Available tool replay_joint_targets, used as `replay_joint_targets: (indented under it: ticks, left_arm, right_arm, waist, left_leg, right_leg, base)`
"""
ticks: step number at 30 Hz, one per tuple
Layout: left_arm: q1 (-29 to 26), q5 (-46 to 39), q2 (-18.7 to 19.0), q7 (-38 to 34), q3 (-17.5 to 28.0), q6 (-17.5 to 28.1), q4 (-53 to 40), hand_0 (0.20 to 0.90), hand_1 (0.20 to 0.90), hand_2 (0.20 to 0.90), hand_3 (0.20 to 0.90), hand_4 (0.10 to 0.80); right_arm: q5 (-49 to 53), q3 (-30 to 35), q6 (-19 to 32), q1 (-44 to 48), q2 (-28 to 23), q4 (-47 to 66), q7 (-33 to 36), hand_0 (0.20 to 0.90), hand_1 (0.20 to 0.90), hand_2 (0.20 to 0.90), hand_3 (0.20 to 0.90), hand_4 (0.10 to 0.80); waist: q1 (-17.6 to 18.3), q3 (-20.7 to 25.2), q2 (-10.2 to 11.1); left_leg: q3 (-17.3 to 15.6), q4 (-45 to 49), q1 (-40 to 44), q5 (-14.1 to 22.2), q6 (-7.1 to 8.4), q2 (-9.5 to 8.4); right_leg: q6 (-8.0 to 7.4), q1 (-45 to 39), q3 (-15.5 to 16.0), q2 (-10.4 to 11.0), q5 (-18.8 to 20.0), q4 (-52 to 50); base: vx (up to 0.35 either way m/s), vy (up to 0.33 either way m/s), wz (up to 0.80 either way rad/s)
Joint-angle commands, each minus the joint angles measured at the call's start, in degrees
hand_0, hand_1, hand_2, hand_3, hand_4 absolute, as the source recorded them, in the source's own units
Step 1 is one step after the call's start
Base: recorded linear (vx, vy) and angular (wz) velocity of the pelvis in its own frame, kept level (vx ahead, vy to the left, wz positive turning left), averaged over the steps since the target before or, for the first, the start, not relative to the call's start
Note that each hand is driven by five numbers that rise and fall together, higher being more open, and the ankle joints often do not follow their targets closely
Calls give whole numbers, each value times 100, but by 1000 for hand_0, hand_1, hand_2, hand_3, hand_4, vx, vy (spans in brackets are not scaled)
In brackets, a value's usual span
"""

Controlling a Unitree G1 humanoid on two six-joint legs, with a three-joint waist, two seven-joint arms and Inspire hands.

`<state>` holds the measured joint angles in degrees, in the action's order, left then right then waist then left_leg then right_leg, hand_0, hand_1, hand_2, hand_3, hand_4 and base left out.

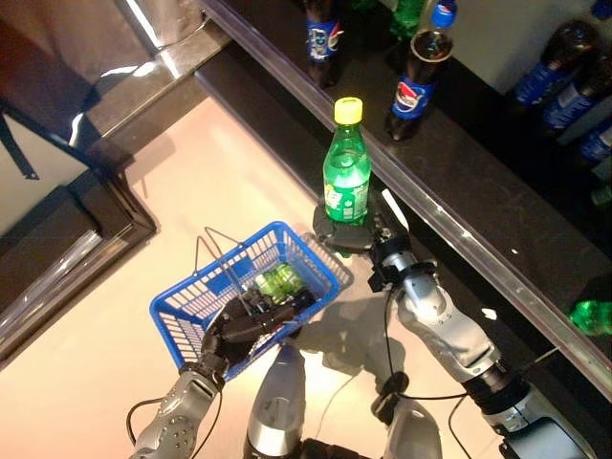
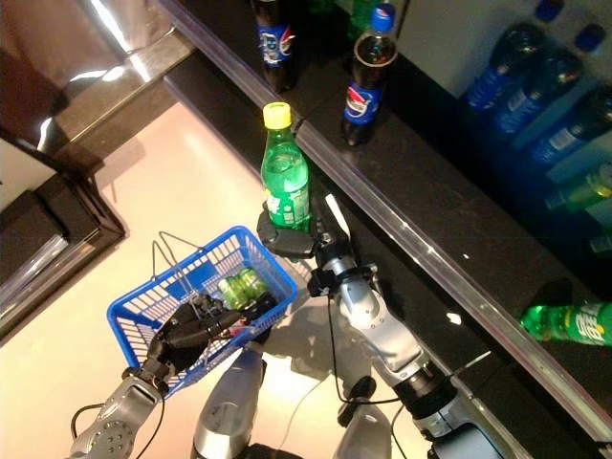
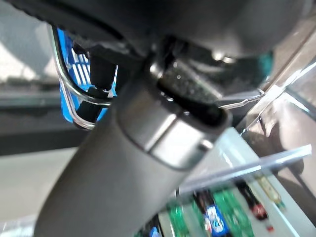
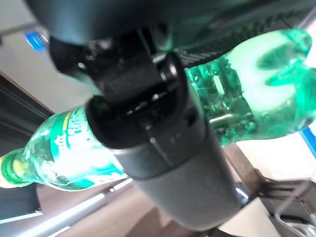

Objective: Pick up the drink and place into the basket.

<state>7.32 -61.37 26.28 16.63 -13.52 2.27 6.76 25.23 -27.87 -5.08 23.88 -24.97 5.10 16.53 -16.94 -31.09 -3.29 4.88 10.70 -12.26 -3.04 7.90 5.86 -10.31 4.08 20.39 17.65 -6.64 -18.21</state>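
My right hand (image 1: 349,232) is shut on the lower part of a green bottle (image 1: 346,172) with a yellow cap, holding it upright just off the dark shelf's edge, to the right of the basket. The bottle also shows in the right wrist view (image 4: 247,89), with my fingers (image 4: 148,98) curled round it. My left hand (image 1: 247,325) is shut on the thin wire handles of the blue basket (image 1: 191,306), held up in front. A green drink (image 1: 279,282) lies inside the basket.
A dark shelf (image 1: 459,191) with a metal front rail (image 1: 449,225) runs along the right, holding dark cola bottles (image 1: 417,91) and blue bottles (image 1: 574,86). A green bottle (image 1: 593,316) lies at the far right. A dark cabinet (image 1: 67,220) stands at the left.
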Motion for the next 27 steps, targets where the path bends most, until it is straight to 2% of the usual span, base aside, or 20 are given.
replay_joint_targets:
  ticks: [1,6,14,19,27]
  left_arm:
    - [-644,-481,227,1646,-97,762,-2422,300,300,300,200,100]
    - [-986,-419,346,1947,-307,543,-2673,300,300,300,200,100]
    - [-1228,-644,509,2370,-267,358,-2812,300,300,300,200,100]
    - [-1385,-894,478,3179,-306,-20,-3053,300,300,300,200,100]
    - [-1707,-987,397,3405,-541,-293,-3200,300,300,300,200,100]
  right_arm:
    - [47,-58,872,864,235,649,60,300,300,300,200,100]
    - [55,-292,829,1089,535,387,206,300,300,300,200,100]
    - [-503,-512,714,1435,800,-505,500,300,300,300,200,100]
    - [-728,-672,610,1615,1032,-1532,460,300,300,300,200,100]
    - [-827,-968,424,1902,1348,-2291,337,300,300,300,200,100]
  waist:
    - [-34,618,-150]
    - [-125,622,-150]
    - [-318,584,-185]
    - [-440,503,-287]
    - [-492,417,-381]
  left_leg:
    - [194,-166,41,-264,-182,-99]
    - [260,-331,65,-329,-205,-146]
    - [385,-363,-23,-366,-234,-259]
    - [471,-307,-127,-359,-232,-330]
    - [528,-269,-158,-336,-246,-437]
  right_leg:
    - [432,-358,83,-132,20,-82]
    - [383,-425,163,-151,88,69]
    - [352,-416,282,-115,142,119]
    - [369,-345,395,-37,157,56]
    - [349,-236,424,109,151,-106]
  base:
    - [13,-36,26]
    - [12,-36,9]
    - [1,-37,12]
    - [3,-10,10]
    - [17,14,5]
